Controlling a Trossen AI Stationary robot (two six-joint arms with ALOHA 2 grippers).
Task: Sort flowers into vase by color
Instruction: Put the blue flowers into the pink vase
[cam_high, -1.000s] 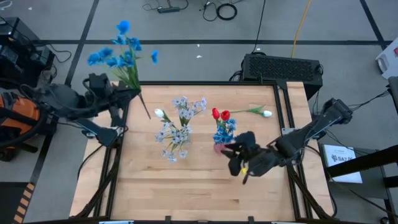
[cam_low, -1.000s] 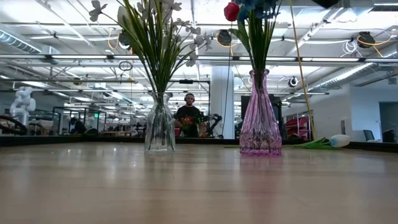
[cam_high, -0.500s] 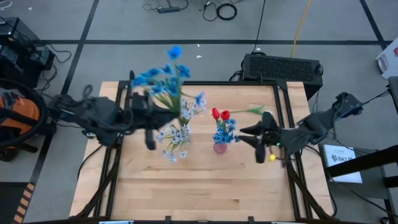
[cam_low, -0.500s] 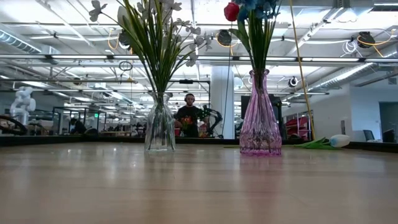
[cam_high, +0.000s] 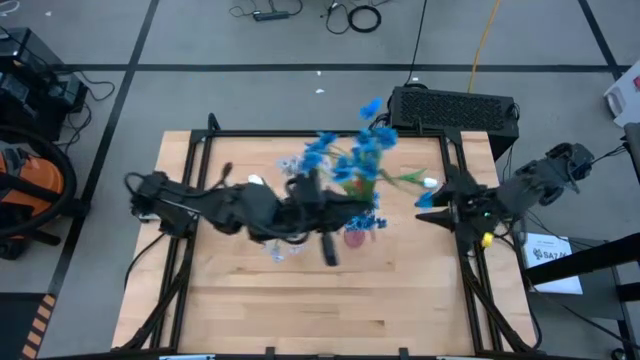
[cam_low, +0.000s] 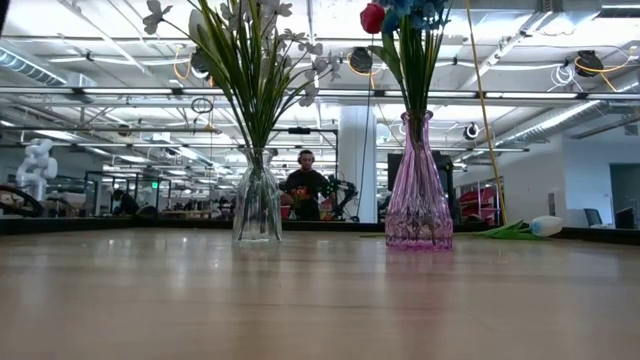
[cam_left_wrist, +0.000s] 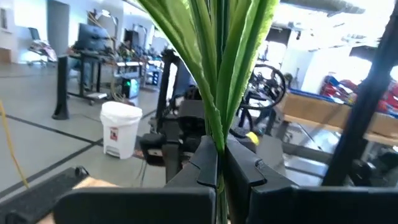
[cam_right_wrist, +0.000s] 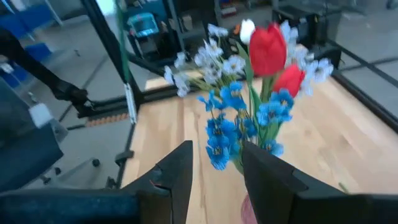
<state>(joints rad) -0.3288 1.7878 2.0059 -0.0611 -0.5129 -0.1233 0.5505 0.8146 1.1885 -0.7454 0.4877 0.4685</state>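
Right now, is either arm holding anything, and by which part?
The left gripper holds the blue flower spray by the lower end of its green stems. The right gripper is open, holding nothing.

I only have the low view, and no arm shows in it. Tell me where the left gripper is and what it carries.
Observer: The left gripper is shut on the green stems of a blue spray. From above, that arm reaches across the table's middle, close to the pink vase.
Operator: Now give me the right gripper.
Observer: The right gripper is open and empty at the table's right edge, pointing at the pink vase's red and blue flowers.
Operator: Report where that white tulip on my right lies relative to the arms.
Observer: From above, the white tulip lies flat on the table just beside the right gripper.
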